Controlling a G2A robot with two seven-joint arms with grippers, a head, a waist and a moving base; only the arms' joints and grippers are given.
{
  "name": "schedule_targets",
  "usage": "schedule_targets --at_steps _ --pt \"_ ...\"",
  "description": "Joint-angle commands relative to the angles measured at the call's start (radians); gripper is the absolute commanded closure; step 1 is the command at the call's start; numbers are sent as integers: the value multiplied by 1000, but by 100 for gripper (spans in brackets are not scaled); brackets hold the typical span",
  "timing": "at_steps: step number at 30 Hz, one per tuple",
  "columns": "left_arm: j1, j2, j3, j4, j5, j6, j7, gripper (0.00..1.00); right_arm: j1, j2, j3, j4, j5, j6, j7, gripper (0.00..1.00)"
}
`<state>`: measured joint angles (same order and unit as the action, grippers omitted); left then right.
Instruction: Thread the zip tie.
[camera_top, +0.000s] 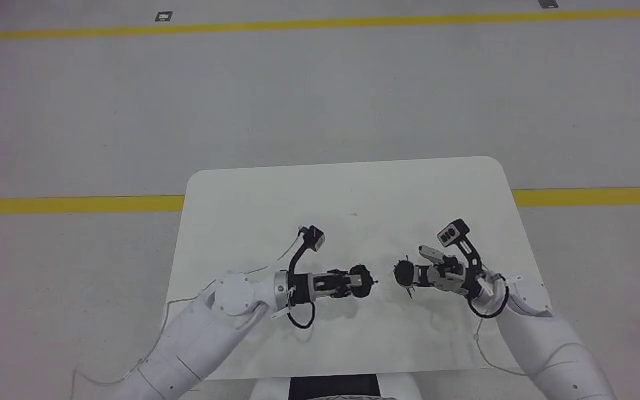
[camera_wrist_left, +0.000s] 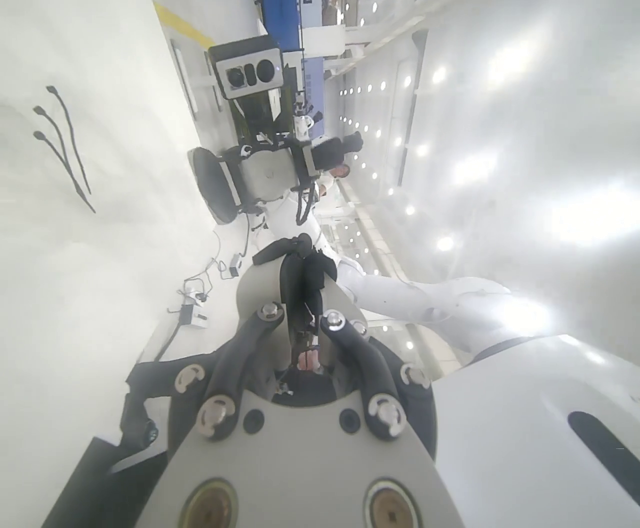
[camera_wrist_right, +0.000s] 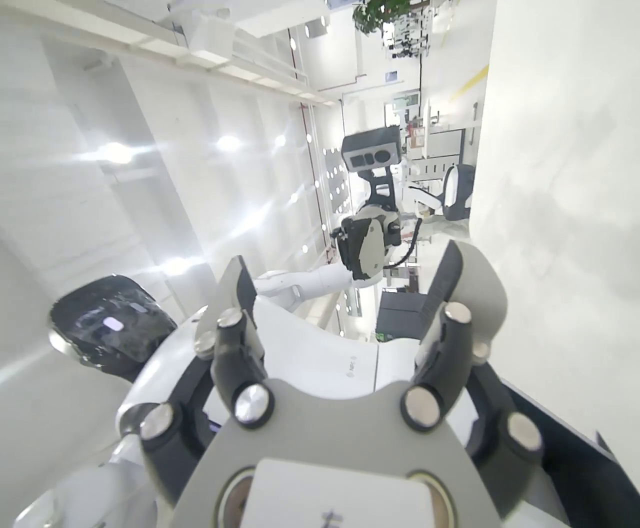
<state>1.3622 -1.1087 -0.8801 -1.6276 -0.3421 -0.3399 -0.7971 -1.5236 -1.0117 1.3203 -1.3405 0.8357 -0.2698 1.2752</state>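
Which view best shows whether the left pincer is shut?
The left wrist view: the left pincer is close up and plainly shut. The top view shows it small, over the table; the right wrist view shows it far off.

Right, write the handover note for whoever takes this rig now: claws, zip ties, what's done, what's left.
Left claw: shut on a black zip tie, held over the table.
Right claw: open and empty, facing the other claw with a gap between them.
Spare zip ties: three lie flat on the table, side by side, away from both claws.
Done: one tie is in a grip.
Left: the threading. The next step is probably to bring the open claw to the tie's free end and feed it through the head. Whether a loop has been started cannot be told.
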Motion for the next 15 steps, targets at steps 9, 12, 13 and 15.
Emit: schedule_targets --at_steps 9,12,13,15 --pt "36 -3 -28 -91 146 0 6 100 13 -5 -5 29 33 34 -18 0" --pt "36 -3 -28 -91 146 0 6 100 13 -5 -5 29 33 34 -18 0" --pt "36 -3 -28 -91 146 0 6 100 13 -5 -5 29 33 34 -18 0" --pt "36 -3 -28 -91 146 0 6 100 13 -5 -5 29 33 34 -18 0"
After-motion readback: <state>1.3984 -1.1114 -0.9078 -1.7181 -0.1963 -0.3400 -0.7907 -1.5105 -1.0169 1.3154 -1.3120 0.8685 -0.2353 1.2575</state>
